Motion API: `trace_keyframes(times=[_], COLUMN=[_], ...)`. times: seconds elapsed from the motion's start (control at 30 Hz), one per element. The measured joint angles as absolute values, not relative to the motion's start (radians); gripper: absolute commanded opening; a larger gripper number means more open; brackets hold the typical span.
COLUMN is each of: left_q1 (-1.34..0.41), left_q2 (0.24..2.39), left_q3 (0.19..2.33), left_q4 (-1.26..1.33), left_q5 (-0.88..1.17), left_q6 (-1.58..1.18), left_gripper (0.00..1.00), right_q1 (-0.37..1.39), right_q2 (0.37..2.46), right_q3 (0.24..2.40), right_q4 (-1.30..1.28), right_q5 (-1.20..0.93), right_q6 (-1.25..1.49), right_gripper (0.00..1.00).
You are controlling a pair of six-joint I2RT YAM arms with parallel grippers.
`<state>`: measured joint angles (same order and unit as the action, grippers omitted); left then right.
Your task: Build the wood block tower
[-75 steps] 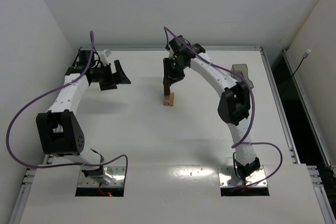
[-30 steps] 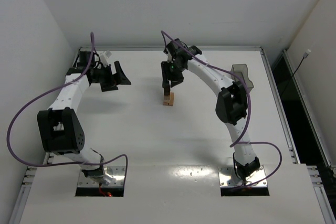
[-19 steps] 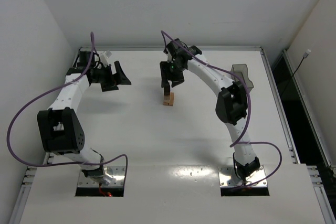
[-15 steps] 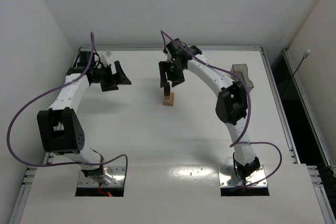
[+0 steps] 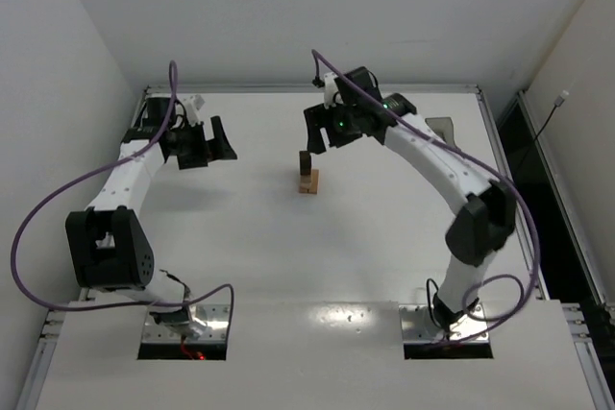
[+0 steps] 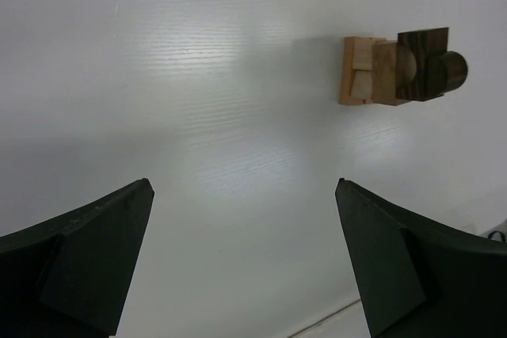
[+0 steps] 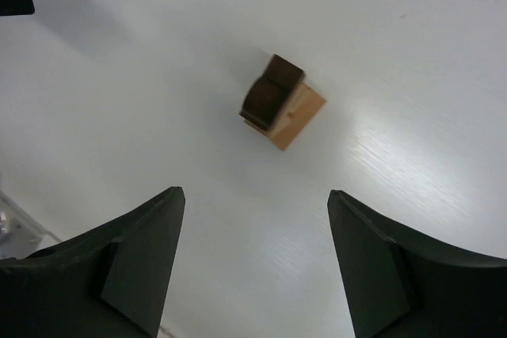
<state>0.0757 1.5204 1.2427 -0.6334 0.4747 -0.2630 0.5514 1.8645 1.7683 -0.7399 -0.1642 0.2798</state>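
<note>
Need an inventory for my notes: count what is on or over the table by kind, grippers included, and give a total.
grippers: 2 (left gripper and right gripper, both open and empty)
wood block tower: 1 (tan base, dark brown top)
plastic bin: 1 (partly hidden)
Total: 4

The small wood block tower (image 7: 277, 108) had a light tan base block (image 7: 303, 122) and dark brown pieces (image 7: 272, 93) above it. It stood on a flat white table (image 6: 198, 132) that showed a faint pattern of fine streaks. The left gripper (image 6: 242, 185) and the right gripper (image 7: 255, 193) were matt black, the jointed robot arms (image 5: 130, 175) were white with black joints, and their thin cables (image 5: 174, 84) were purple.
</note>
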Motion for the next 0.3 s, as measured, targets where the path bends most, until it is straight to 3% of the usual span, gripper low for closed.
trace_keyframes(times=[0.17,0.3], left_q1=[0.06,0.049], left_q2=[1.488,1.488], left_q3=[1.187,1.148], left_q4=[-0.635,-0.628], left_q5=[0.374,0.313], left_q6=[-0.236,-0.207], left_gripper=[1.0,1.0], right_q1=[0.515,0.413], right_q2=[1.607,1.536], right_q3=[1.546,1.37], right_q4=[-0.617,-0.549], right_q5=[-0.063,0.001], right_q6=[0.164,0.084], right_gripper=[0.76,0.78])
